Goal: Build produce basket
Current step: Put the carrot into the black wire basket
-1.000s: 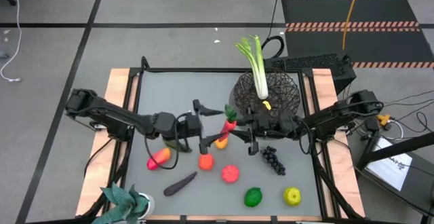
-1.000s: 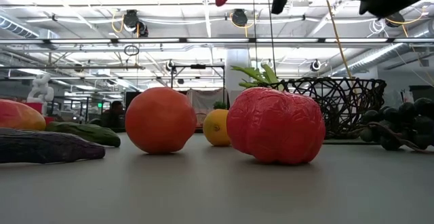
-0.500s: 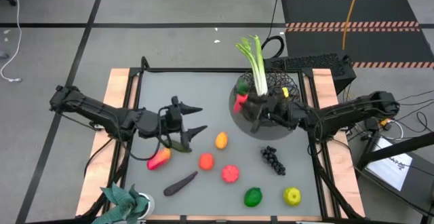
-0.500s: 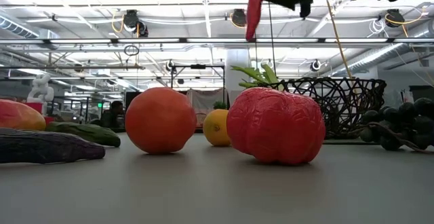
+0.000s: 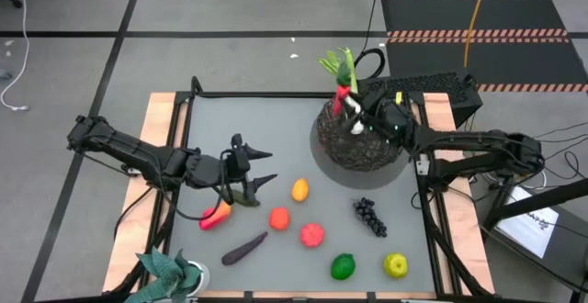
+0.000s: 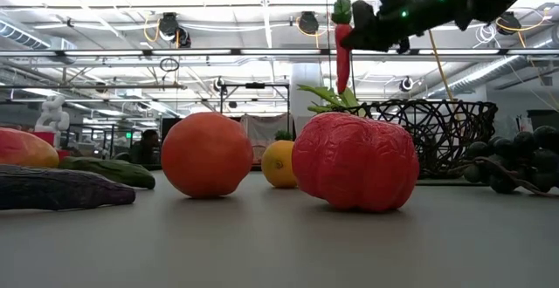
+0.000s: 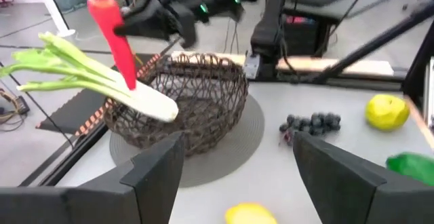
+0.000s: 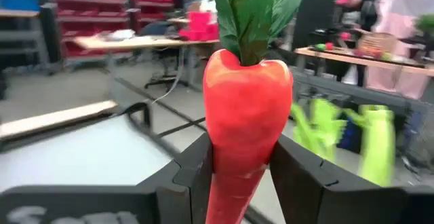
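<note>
1. As far as the pictures show, only the leek [image 5: 342,75] is in the basket [image 5: 360,136] so far, its white end inside and its green leaves sticking out over the far rim.
2. The right hand [image 5: 354,110] hangs over the basket, fingers clamped on the carrot [image 5: 342,101]; the carrot is held tip-down at the fingertips, above the mesh and beside the leek, not yet released.
3. My read: the carrot is the second item, a drop away from being placed.
4. The left hand [image 5: 255,167] hovers well above the counter [image 5: 248,119], fingers spread partway with nothing between them.
5. Just beside and under this hand lie the cucumber [image 5: 241,196] and a red-orange fruit [image 5: 215,215], most likely the next pick.
6. Left on the counter, nearer the front edge than the left hand: eggplant [image 5: 243,247], orange fruit [image 5: 279,218], red fruit [image 5: 312,235], small yellow-orange fruit [image 5: 299,190], green fruit [image 5: 343,266], yellow fruit [image 5: 396,265].
7. The dark grapes [image 5: 370,216] lie just in front of the basket, well below the right hand.
8. Judgement: early stage; most of the produce is not yet loaded.
</note>
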`<action>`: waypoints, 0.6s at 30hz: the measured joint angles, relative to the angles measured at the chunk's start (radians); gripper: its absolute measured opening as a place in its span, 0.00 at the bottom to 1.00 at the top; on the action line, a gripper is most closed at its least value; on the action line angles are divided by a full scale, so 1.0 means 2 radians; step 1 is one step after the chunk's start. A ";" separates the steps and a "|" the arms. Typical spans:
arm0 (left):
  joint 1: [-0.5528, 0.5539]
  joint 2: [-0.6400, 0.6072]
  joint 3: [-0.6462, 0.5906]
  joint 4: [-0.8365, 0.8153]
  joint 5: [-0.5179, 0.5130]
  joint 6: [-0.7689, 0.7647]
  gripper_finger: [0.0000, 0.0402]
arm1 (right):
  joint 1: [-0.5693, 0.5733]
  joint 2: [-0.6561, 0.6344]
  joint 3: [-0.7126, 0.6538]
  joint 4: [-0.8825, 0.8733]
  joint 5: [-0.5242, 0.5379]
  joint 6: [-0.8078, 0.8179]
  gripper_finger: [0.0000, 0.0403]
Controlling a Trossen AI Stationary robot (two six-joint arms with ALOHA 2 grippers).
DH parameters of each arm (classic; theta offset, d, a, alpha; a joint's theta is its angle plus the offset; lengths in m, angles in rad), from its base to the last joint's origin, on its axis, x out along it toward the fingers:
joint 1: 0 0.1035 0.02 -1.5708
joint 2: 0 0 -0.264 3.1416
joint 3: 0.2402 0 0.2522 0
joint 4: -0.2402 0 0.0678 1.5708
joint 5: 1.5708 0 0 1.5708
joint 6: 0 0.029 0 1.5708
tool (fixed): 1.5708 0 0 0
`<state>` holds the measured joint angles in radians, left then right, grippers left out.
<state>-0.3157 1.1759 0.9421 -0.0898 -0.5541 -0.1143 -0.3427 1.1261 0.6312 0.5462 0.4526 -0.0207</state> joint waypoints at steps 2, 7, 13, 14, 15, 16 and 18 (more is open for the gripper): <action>0.000 -0.001 0.000 -0.015 0.000 0.000 0.68 | -0.027 0.010 0.000 0.001 -0.020 0.008 0.31; -0.002 0.000 0.000 -0.044 0.000 0.004 0.69 | -0.071 0.052 0.000 -0.009 -0.063 0.034 0.31; 0.000 0.000 0.000 -0.044 0.000 0.011 0.69 | -0.073 0.101 0.000 -0.028 -0.085 0.044 0.31; 0.001 0.000 0.000 -0.044 0.000 0.014 0.69 | -0.074 0.109 0.000 -0.029 -0.085 0.044 0.31; 0.001 0.000 0.000 -0.044 0.000 0.017 0.69 | -0.074 0.116 0.000 -0.030 -0.084 0.044 0.31; 0.001 0.000 0.000 -0.044 0.000 0.018 0.69 | -0.074 0.123 0.000 -0.032 -0.084 0.045 0.31; 0.001 0.000 0.000 -0.044 0.000 0.019 0.69 | -0.074 0.132 0.000 -0.031 -0.084 0.048 0.31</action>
<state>-0.3145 1.1751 0.9421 -0.1772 -0.5548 -0.0753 -0.4908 1.3892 0.6308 0.4848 0.2850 0.0752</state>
